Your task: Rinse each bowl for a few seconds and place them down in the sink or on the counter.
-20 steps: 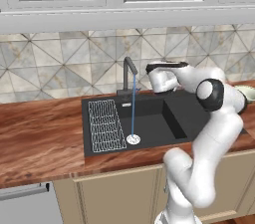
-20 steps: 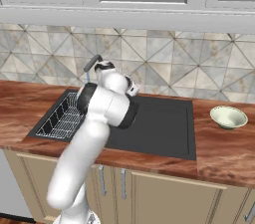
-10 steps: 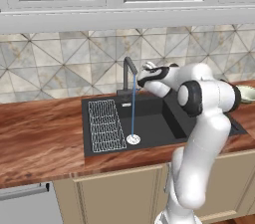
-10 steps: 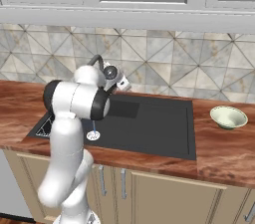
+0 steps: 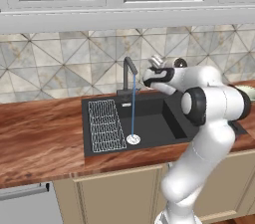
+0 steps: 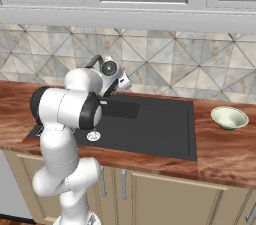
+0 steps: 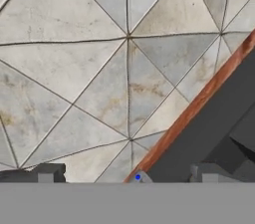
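Gripper (image 5: 155,61): held above sink (image 5: 154,118) back edge, beside faucet (image 5: 130,71); fingers spread, nothing pinched. Water stream (image 5: 133,108): running onto drain (image 5: 133,139). Pale bowl (image 6: 229,117): set on counter (image 6: 225,149), well apart from gripper. Risk judged: faucet struck during swing toward bowl; rinse delayed.

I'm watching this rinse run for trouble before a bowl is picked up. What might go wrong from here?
1. The water stream is running from the faucet while the gripper sits beside the spout, holding nothing; a careless swing may knock it.
2. The cream-green bowl rests on the counter far right of the sink, so reaching it needs a wide sweep.
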{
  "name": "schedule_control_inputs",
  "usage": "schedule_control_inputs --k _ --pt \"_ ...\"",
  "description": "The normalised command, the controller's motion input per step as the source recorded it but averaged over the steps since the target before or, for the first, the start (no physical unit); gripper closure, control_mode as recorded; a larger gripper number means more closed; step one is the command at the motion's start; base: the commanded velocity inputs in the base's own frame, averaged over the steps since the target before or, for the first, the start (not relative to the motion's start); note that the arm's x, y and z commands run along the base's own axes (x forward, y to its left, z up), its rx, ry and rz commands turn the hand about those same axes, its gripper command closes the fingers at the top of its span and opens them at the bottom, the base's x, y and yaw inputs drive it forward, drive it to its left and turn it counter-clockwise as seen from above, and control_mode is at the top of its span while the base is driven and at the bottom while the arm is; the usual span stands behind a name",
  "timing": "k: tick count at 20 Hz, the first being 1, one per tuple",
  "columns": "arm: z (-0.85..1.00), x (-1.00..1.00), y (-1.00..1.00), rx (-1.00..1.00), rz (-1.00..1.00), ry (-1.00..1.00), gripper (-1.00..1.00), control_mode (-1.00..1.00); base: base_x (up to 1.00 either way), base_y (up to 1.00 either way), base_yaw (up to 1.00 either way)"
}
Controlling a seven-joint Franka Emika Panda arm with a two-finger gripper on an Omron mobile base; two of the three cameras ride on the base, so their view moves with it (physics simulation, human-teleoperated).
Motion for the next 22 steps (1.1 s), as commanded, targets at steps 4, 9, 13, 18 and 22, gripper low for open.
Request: schedule_control_inputs --k 4,9,13,18,22 --pt "0.46 -0.23 -0.30 0.08 -0.05 0.04 -1.00 -1.00 0.00 0.00 0.00" --pt "0.44 -0.26 -0.30 0.09 -0.05 0.05 -1.00 -1.00 0.00 0.00 0.00" --pt "0.37 -0.32 -0.34 0.11 -0.07 0.06 -1.00 -1.00 0.00 0.00 0.00" --pt "0.36 -0.32 -0.34 0.11 -0.07 0.06 -1.00 -1.00 0.00 0.00 0.00" --pt "0.33 -0.32 -0.30 0.11 -0.08 0.06 -1.00 -1.00 0.00 0.00 0.00"
